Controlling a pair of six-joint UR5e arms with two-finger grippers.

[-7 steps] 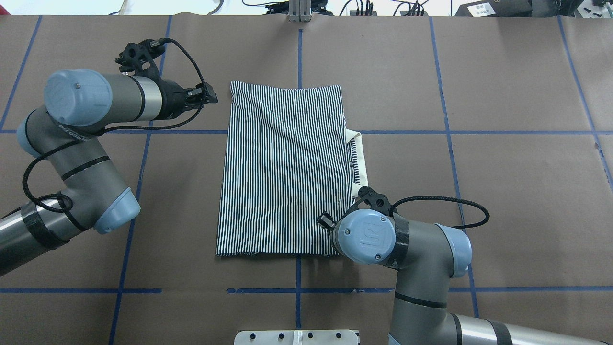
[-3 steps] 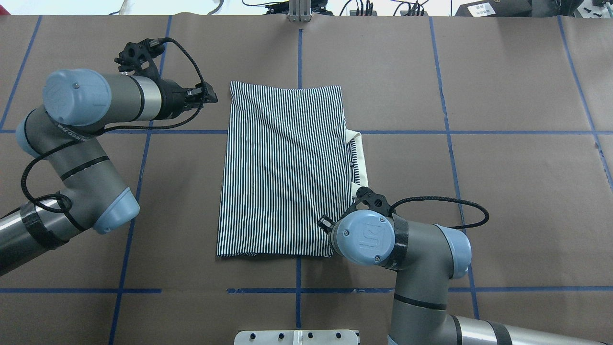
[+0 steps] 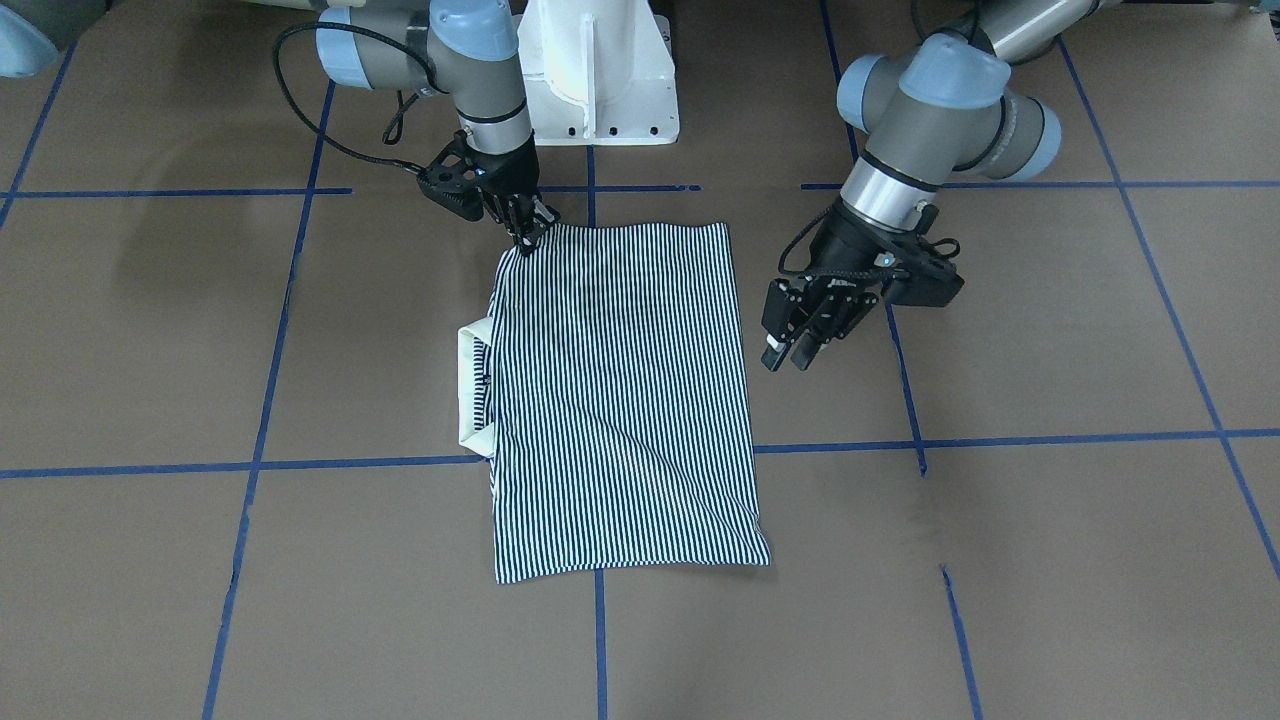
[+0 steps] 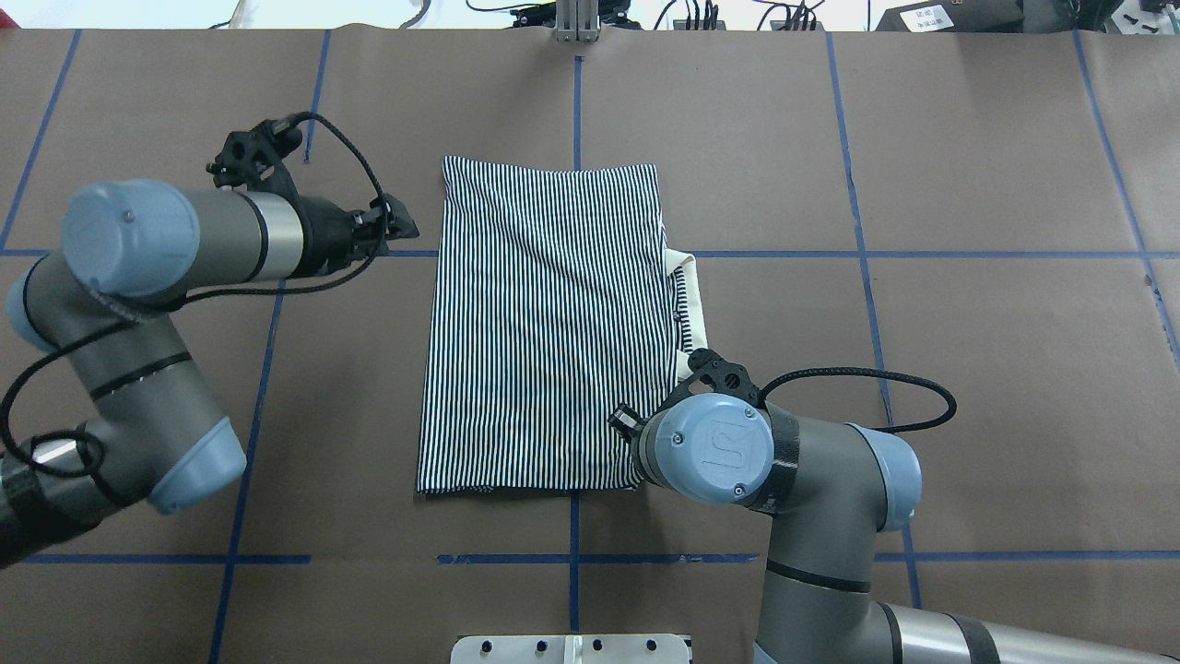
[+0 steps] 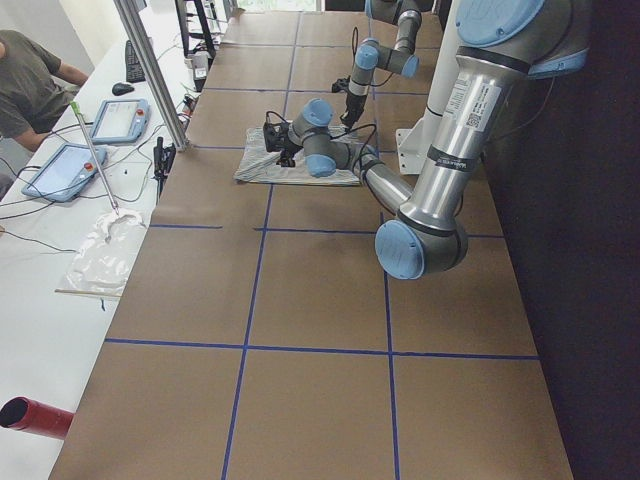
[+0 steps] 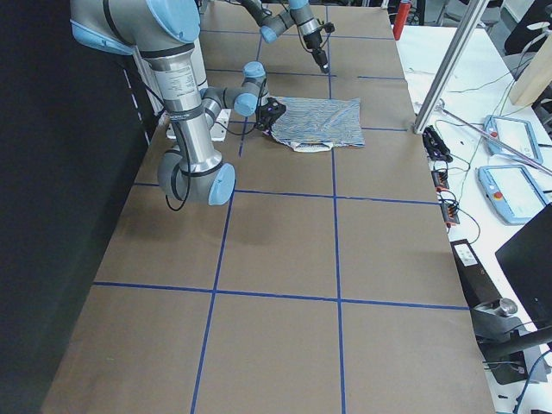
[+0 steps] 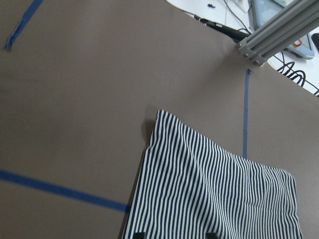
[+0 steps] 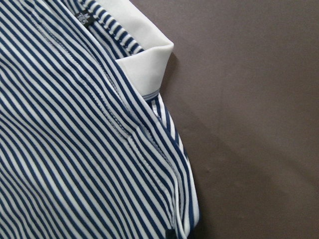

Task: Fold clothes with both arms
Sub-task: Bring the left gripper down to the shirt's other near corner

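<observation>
The striped polo shirt [image 3: 620, 400] lies folded into a flat rectangle mid-table [image 4: 544, 323], its white collar [image 4: 699, 314] poking out on my right side. My right gripper [image 3: 527, 238] is down at the shirt's near right corner, fingers pinched together on the fabric; in the overhead view the wrist hides it. The right wrist view shows the stripes [image 8: 75, 124] and collar [image 8: 149, 55] from very close. My left gripper [image 3: 785, 358] hovers open beside the shirt's left edge [image 4: 403, 221], apart from the cloth, with nothing between its fingers. The left wrist view shows the shirt's far left corner [image 7: 209, 194].
Blue tape lines [image 4: 576, 111] grid the brown table cover. The white pedestal base [image 3: 600, 80] stands at the near edge. An aluminium post [image 4: 576, 23] rises at the far edge. A person [image 5: 30, 80] sits at a side desk with tablets [image 5: 115, 120].
My left arm has swung its gripper toward the robot along the shirt's left edge. The right wrist has shifted slightly, and the near right corner of the shirt has drawn in a little.
</observation>
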